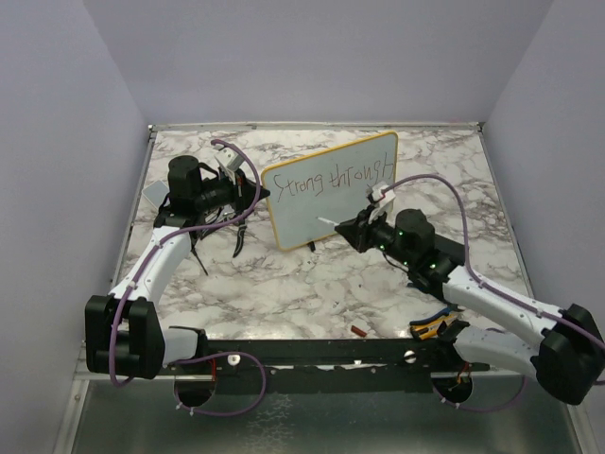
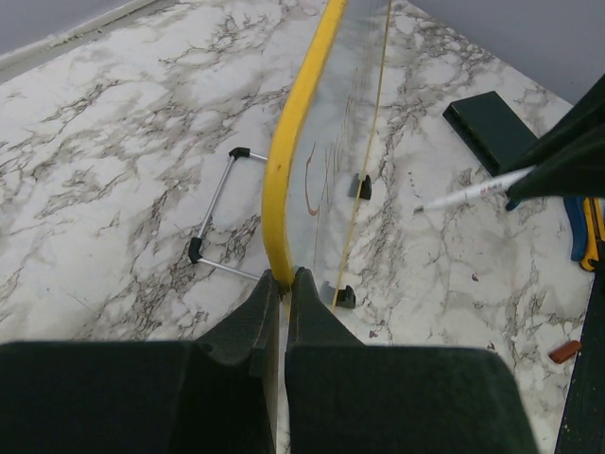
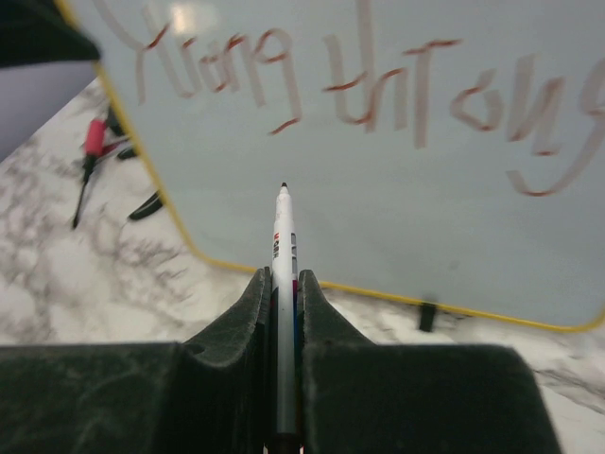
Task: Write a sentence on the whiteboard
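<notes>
Marble-veined grey and white tabletop [image 1: 302, 293] carries the rounded, yellow-framed pale whiteboard [image 1: 302, 222], which stands on small black feet near the back centre. A thin dark handwritten sentence [image 1: 326, 180] crosses its upper part. The left arm reaches forward, its left pincer [image 2: 282, 281] clamped tight on the board's yellow side edge. The right arm bends inward, its right pincer [image 3: 284, 284] closed around a slim white marker [image 3: 283, 227] aimed at the blank surface below the letters.
</notes>
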